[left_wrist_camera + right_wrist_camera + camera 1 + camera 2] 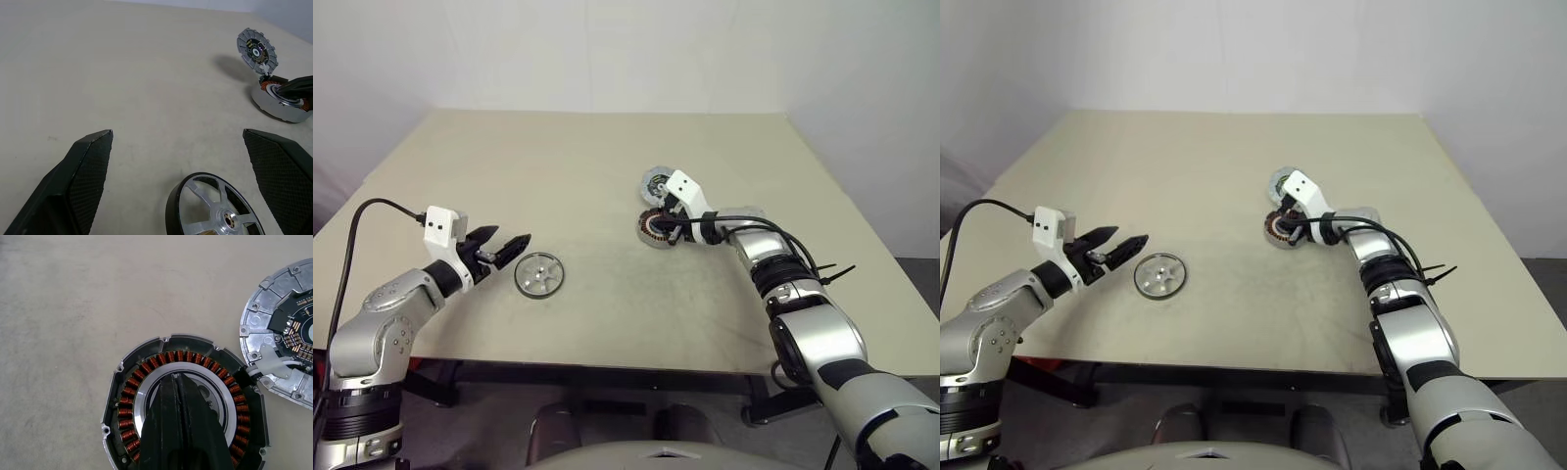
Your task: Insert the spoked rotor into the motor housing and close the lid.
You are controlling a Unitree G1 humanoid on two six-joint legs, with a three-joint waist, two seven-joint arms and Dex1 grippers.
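Tabletop (pixel 587 166): motor housing (pixel 146 382) seemingly holds right tool (pixel 180 382).

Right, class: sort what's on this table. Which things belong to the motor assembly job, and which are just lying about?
Belongs to the job:
- spoked rotor
- motor housing
- lid, open beside the housing

Just lying about:
- nothing else lies on the table

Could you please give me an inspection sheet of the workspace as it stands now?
Surface: beige table, bare apart from the parts.
Job's things: spoked rotor flat near the left tool; motor housing open, windings exposed; lid propped open beside it.
Clutter: nothing seen.
Grippers: left tool open, empty, by the rotor; right tool shut, tips over the housing's hollow centre.
Cables: black cable on left arm.
Surroundings: white wall.
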